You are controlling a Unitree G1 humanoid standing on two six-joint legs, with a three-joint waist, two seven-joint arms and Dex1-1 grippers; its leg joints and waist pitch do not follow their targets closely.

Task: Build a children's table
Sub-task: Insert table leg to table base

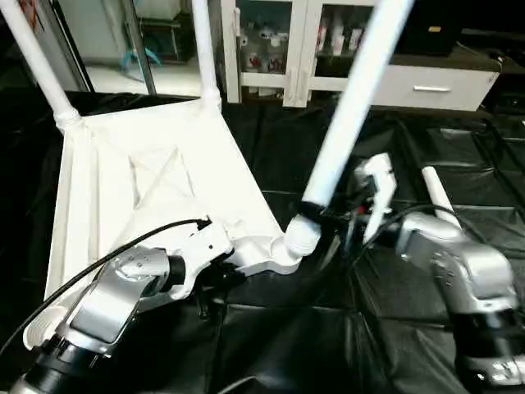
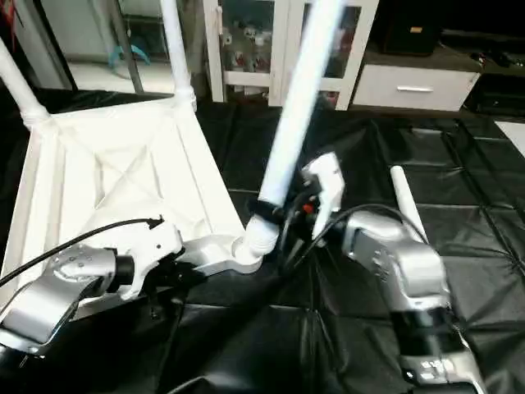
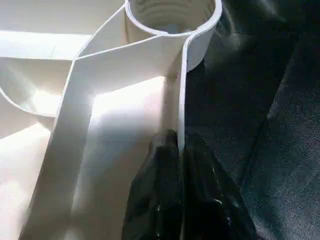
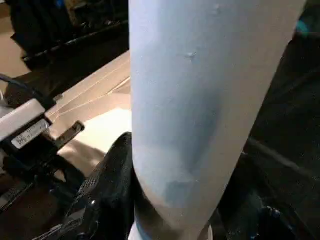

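Note:
The children's table top (image 1: 156, 176) lies upside down on the black mat, its X-ribbed underside facing up. Two white legs (image 1: 205, 49) stand in its far corner sockets. A third leg (image 1: 353, 107) leans just above the near right socket (image 1: 299, 238), and my right gripper (image 1: 316, 215) is shut on its lower end, with a black finger (image 4: 107, 190) against the tube. My left gripper (image 3: 180, 165) is shut on the thin near rim of the top, just below an empty round socket (image 3: 172, 15). A loose leg (image 1: 439, 197) lies on the mat to the right.
Black quilted mat (image 1: 328, 345) covers the floor around the top. White glass-door cabinets (image 1: 279, 49) and a low drawer unit (image 1: 431, 86) stand along the back. My left arm's black cable (image 1: 123, 246) runs over the near edge of the top.

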